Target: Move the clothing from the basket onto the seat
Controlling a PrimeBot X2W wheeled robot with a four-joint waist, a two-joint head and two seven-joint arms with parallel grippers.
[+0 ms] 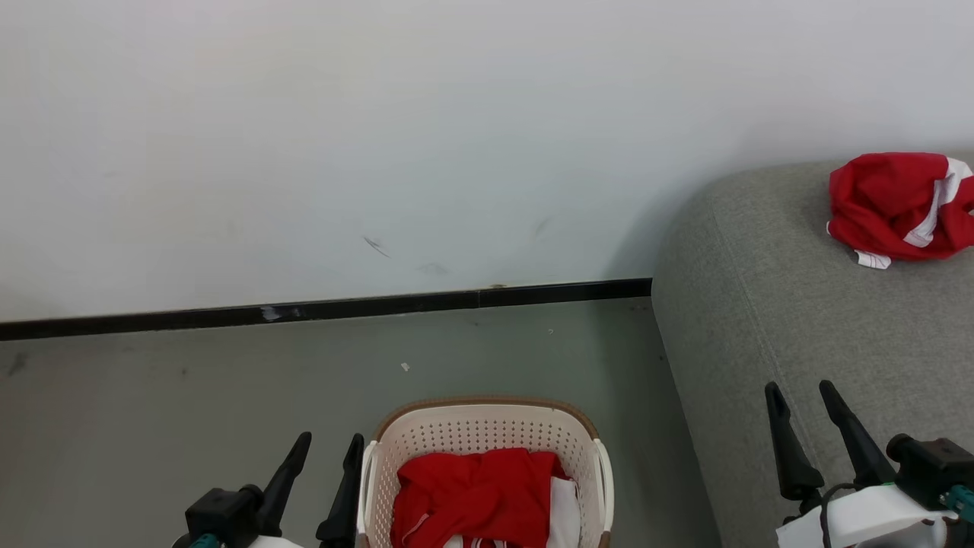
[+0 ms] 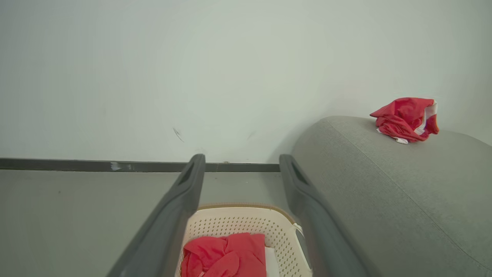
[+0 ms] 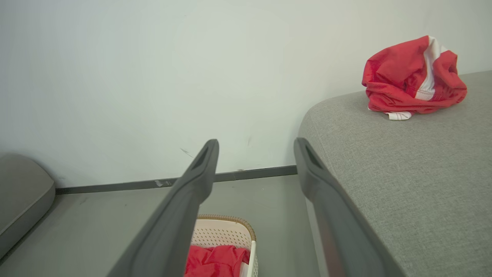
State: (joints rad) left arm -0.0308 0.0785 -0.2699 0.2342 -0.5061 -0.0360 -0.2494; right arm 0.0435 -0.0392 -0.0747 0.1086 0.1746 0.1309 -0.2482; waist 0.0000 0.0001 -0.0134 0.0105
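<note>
Just right of the left gripper (image 1: 330, 438), soft red clothing with white panels (image 1: 472, 495) lies bunched in the cream holey plastic basket with a brown rim (image 1: 487, 405). Another red-and-white bundle (image 1: 898, 202) sits on the big grey fabric seat (image 1: 761, 320), ahead of the right gripper (image 1: 800, 387). Both grippers are spread wide, holding nothing.

Black fingers, white wrists

The left hand (image 1: 330, 438) and right hand (image 1: 799, 387) each carry 2 long, tapering matt-black fingers (image 1: 787, 449), with a slot-like recess near every tip. Behind them sit blocky black housings (image 1: 932, 460). The right wrist wears a white shell (image 1: 867, 519), a looping black cable (image 1: 828, 502) and a teal fitting (image 1: 962, 500)
</note>
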